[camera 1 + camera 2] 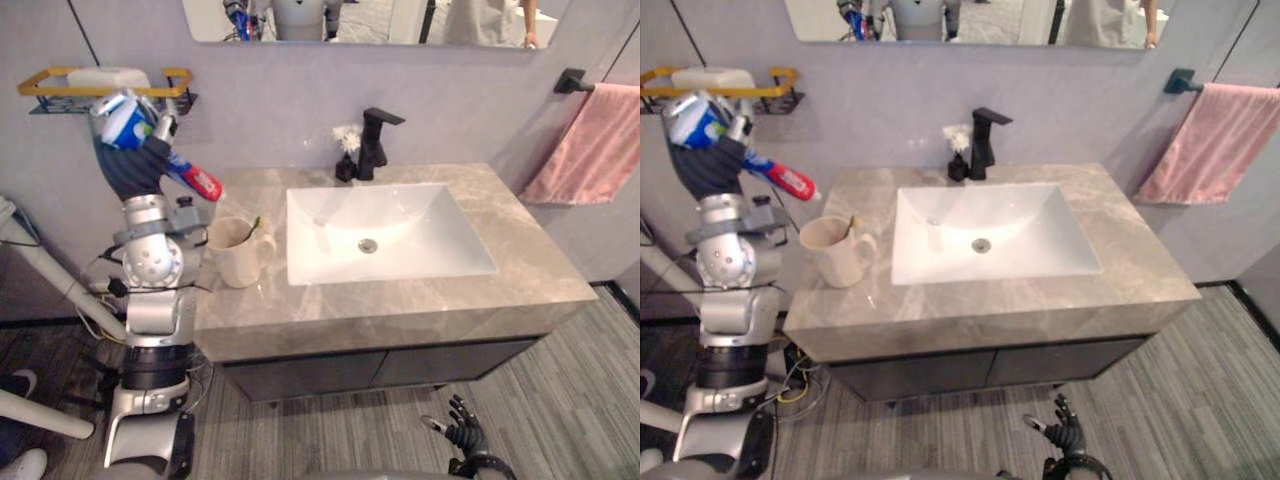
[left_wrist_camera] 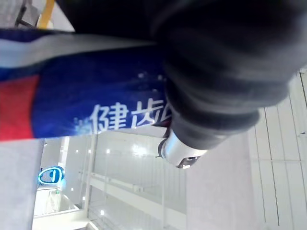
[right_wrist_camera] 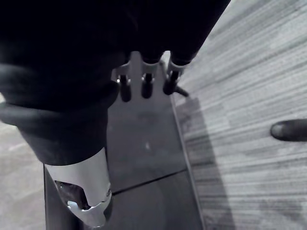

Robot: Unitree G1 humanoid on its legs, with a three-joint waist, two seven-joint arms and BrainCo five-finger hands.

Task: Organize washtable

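Note:
My left hand (image 1: 130, 166) is raised at the left end of the washtable, shut on a blue, white and red toothpaste tube (image 1: 192, 177). The tube slants from its blue end, just below the yellow wall shelf (image 1: 178, 76), down to its red end above the counter. In the left wrist view the tube (image 2: 72, 110) crosses right in front of the hand's cover. A beige cup (image 1: 237, 252) with a thin stick-like item in it stands on the counter's left part. My right hand (image 1: 465, 435) hangs in front of the washtable, fingers (image 3: 146, 86) relaxed and empty.
A white box (image 1: 105, 77) lies on the yellow shelf. A white sink (image 1: 380, 235) fills the counter's middle, with a black faucet (image 1: 375, 140) and a small dark bottle (image 1: 346, 165) behind it. A pink towel (image 1: 590, 145) hangs at the right. Shoes (image 1: 18, 384) show at the lower left.

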